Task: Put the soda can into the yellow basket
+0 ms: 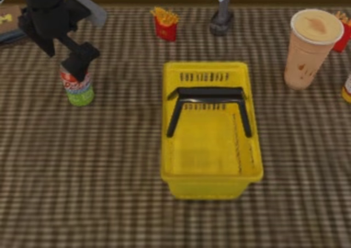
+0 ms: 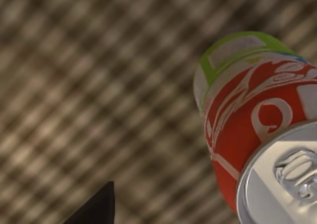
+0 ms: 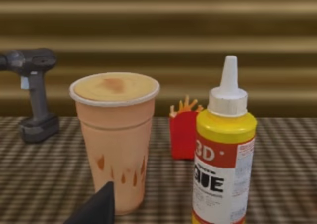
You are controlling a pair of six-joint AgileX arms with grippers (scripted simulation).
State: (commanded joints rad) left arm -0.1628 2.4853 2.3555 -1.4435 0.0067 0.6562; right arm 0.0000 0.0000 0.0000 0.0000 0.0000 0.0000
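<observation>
The left tool (image 1: 78, 67) hovers at the top of the can (image 1: 78, 87), upright on the worktop's left, well apart from the basket (image 1: 210, 178); its opening cannot be told; next, a firm grip and lift.

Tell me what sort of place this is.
Likely a rendered tabletop test scene, not a real shop: a checked tablecloth carries unrelated props, a yellow basket, fries carton, power drill and lidded cup.
</observation>
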